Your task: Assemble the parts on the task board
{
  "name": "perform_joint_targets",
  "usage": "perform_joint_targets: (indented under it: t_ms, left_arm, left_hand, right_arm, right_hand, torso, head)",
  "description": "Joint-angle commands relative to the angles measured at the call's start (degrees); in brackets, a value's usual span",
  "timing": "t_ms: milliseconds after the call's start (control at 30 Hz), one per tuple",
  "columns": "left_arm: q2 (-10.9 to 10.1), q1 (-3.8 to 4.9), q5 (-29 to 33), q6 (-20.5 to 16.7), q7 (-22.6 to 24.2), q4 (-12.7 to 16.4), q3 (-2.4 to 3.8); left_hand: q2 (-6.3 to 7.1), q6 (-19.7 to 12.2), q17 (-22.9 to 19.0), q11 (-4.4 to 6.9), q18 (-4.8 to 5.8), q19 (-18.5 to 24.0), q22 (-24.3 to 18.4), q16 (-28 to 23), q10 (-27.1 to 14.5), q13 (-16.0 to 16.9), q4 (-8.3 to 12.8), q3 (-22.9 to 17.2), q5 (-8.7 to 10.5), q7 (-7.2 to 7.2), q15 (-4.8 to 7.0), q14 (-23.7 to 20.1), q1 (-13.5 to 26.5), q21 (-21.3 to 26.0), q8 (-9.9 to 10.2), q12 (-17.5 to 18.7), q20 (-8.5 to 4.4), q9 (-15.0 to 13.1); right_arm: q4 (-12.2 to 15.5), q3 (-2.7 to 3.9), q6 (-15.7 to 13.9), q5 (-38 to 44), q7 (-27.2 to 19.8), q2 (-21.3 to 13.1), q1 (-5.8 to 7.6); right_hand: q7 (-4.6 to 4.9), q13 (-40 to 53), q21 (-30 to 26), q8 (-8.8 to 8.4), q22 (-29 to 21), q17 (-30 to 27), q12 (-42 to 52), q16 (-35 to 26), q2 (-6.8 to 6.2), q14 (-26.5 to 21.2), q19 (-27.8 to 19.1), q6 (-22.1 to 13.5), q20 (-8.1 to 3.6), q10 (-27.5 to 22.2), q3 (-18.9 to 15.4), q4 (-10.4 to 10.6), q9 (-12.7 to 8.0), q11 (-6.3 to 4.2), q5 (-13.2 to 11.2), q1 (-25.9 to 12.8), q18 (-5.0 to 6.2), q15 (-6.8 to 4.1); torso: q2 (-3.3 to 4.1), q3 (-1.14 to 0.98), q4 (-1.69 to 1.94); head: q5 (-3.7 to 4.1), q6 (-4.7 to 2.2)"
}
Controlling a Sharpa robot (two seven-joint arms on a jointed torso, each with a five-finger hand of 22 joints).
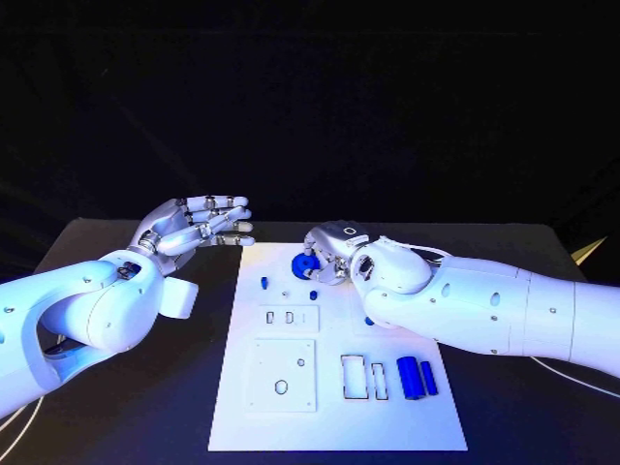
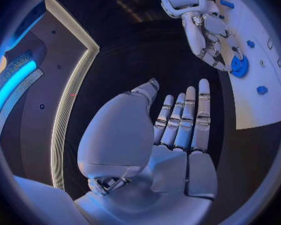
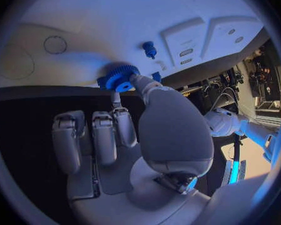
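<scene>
The black table [image 1: 142, 387] carries the white task board [image 1: 331, 426], a long plate whose long axis runs from the robot's near side away toward the far edge. No brand, label or writing can be read on the board, the parts or the arms. The right arm [image 1: 534, 315] reaches in across the board's far half, and the left arm [image 1: 73, 320] sits beside the board's left edge, off the plate. The left hand [image 1: 192, 228] hovers above the bare table just off the board's far left corner, palm up and fingers close together with nothing in them; the left wrist view shows the same released hand [image 2: 178, 130] with its fingers straight and side by side. The right hand [image 1: 341, 254] is bent down over the board's far end, where its thumb and a finger pinch a blue toothed gear [image 3: 120, 77], the other fingers lying loosely curled beside it. The gear [image 1: 304, 265] sits low over the board's surface near the far end; whether it touches the plate cannot be told. Near the board's closer end two blue cylinders [image 1: 418, 376] lie side by side, touching, their long axes running along the board's length, just right of a pair of narrow slots [image 1: 364, 377]. A small blue peg [image 3: 149, 49] stands upright on the board near the gear, beside two raised white blocks [image 3: 203, 37].
</scene>
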State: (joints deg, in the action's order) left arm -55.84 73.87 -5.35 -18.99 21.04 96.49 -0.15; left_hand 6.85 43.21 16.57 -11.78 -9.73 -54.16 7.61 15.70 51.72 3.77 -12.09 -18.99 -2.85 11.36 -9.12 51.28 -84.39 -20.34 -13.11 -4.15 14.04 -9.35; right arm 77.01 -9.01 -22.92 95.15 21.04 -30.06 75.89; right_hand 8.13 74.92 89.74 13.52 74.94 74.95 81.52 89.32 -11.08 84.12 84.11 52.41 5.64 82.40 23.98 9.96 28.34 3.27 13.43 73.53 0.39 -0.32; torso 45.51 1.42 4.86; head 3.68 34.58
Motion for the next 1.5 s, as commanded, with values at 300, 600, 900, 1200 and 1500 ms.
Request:
perform_joint_targets:
  t_ms: [300,600,900,1200,1500]
  left_arm:
    - [0.04,0.08,0.14,1.07,0.14,0.12,0.05]
    - [0.00,0.08,0.14,1.02,0.13,0.12,0.05]
    - [-0.02,0.08,0.14,1.02,0.16,0.05,0.05]
    - [-0.25,0.08,0.20,1.12,0.30,-0.15,0.04]
    - [-0.32,0.07,0.30,1.29,0.54,-0.27,0.03]
  left_hand:
    - [-0.37,-0.40,0.07,-0.50,-0.53,-0.02,0.05,0.09,-0.01,0.03,0.26,-0.10,-0.21,4.07,-0.01,-0.27,0.05,-0.32,0.25,0.35,-0.07,0.06]
    - [-0.37,-0.40,0.07,-0.50,-0.53,-0.02,0.05,0.09,-0.01,0.03,0.26,-0.10,-0.21,4.07,-0.01,-0.27,0.05,-0.32,0.25,0.35,-0.07,0.06]
    - [-0.37,-0.40,0.07,-0.50,-0.53,-0.02,0.05,0.09,-0.01,0.03,0.26,-0.10,-0.21,4.07,-0.01,-0.27,0.05,-0.32,0.25,0.35,-0.07,0.06]
    - [-0.37,-0.40,0.07,-0.50,-0.53,-0.02,0.05,0.09,-0.01,0.03,0.26,-0.10,-0.21,4.07,-0.01,-0.27,0.05,-0.32,0.25,0.35,-0.07,0.06]
    - [-0.38,-0.40,0.22,-0.52,-0.53,0.04,0.05,0.08,-0.02,0.03,0.24,-0.09,-0.20,4.08,-0.04,-0.34,0.22,-0.37,0.26,0.36,-0.06,0.06]
  right_arm:
    - [-0.11,0.02,0.87,1.24,0.81,0.21,-0.03]
    - [0.15,0.01,1.58,0.82,0.25,-0.02,-0.03]
    - [2.02,0.01,-0.87,0.70,-0.24,-2.22,-0.02]
    - [9.67,0.63,-6.25,-9.07,-6.08,-12.45,1.45]
    - [9.56,0.77,0.02,-26.41,-17.49,-21.68,2.68]
  right_hand:
    - [0.77,4.75,0.26,-2.28,15.06,13.78,-1.03,0.16,-1.72,5.59,5.89,-2.35,0.12,-0.80,0.31,-0.14,-0.58,0.79,-3.04,-1.80,-0.39,0.16]
    - [1.21,4.66,0.26,-4.23,15.06,13.80,-1.36,0.18,-2.11,5.59,5.89,-3.59,0.62,-1.03,-3.81,1.06,-0.80,1.25,-5.81,-2.82,-0.39,0.62]
    - [1.18,4.88,0.26,-4.36,15.06,13.76,-1.19,0.16,-1.61,5.58,5.89,-3.25,0.66,-0.85,-4.76,1.41,-0.70,1.24,-5.37,-2.50,-0.39,0.63]
    - [1.02,4.94,0.26,-4.47,15.06,13.29,-1.21,-0.03,-0.84,5.47,5.89,-2.62,0.60,-0.81,-5.10,1.77,-0.54,1.10,-4.10,-1.86,-0.39,0.52]
    - [0.88,2.57,0.26,-6.29,15.06,12.78,-4.01,-0.27,-1.39,5.32,5.89,-3.98,0.38,-3.32,-4.49,-0.89,-0.78,0.91,-4.31,3.10,-0.39,0.31]
  torso:
    - [-0.01,0.00,-0.01]
    - [-0.01,-0.01,0.00]
    - [-0.02,-0.07,-0.02]
    - [-0.23,-0.17,-0.54]
    - [-0.60,-0.53,-1.65]
  head:
    - [-0.07,-0.10]
    - [-0.13,-0.09]
    - [-0.15,-0.17]
    - [0.12,-0.66]
    - [0.46,-1.16]
